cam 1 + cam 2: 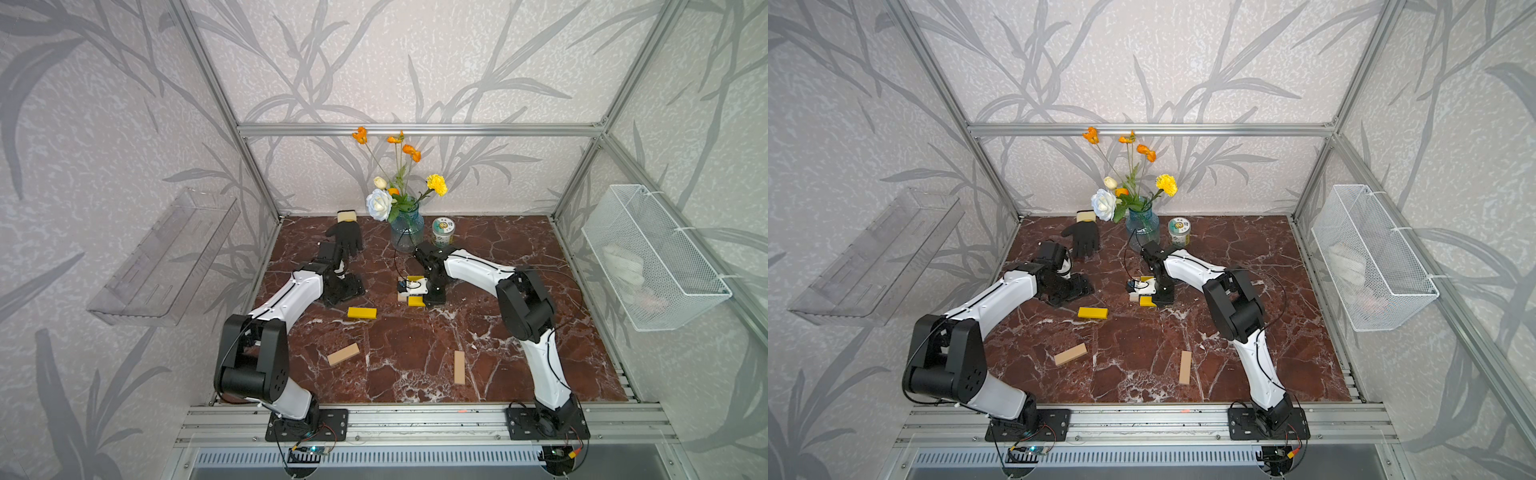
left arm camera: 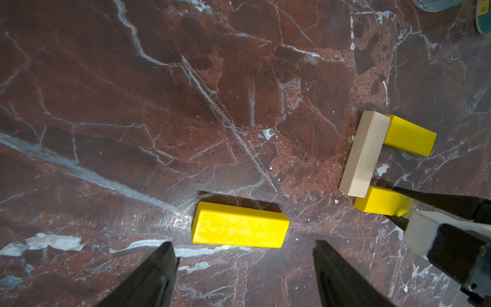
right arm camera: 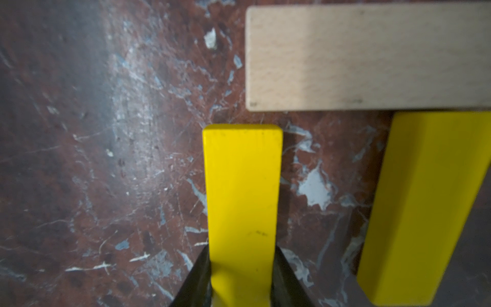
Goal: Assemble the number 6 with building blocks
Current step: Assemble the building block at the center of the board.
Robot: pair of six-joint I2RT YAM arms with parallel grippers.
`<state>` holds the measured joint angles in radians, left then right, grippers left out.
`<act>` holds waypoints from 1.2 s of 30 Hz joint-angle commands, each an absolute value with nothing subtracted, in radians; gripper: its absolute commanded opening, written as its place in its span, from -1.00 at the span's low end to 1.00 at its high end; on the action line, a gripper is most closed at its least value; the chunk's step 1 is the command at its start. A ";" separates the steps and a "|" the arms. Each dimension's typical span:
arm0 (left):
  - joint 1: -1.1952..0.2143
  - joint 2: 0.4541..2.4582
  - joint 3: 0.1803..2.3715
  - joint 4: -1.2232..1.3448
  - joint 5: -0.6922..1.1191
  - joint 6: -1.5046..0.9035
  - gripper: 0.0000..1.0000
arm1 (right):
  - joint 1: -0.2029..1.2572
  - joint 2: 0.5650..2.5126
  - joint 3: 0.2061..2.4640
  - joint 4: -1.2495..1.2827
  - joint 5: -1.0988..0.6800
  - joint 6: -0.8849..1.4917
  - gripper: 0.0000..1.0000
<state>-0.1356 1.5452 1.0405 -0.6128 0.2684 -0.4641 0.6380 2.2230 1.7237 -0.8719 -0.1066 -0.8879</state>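
Yellow block (image 3: pixel 241 199) clamped in right gripper (image 3: pixel 241 255) at table (image 1: pixel 415 353) centre, its end just beside tan block (image 3: pixel 366 57), left gripper (image 2: pixel 244 245) spread wide, above loose yellow block (image 2: pixel 239 226)

Tan bar (image 2: pixel 365 152) w/ 2 yellow bars (image 2: pixel 410 135) at ends, U-shape; 3rd yellow bar (image 2: pixel 239 226), 2 tan bars (image 1: pixel 343 354) loose, flat.

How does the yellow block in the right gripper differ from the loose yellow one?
The gripped yellow block is clamped between the right gripper's fingers; the loose yellow block lies free before the open left gripper. The gripped one ends near the tan block; the loose one sits alone. Both are yellow bars of like size.
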 commanded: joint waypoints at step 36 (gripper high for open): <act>-0.115 1.534 0.997 -0.594 0.283 -0.452 0.66 | 0.654 2.187 1.708 -0.826 -0.094 -0.843 0.55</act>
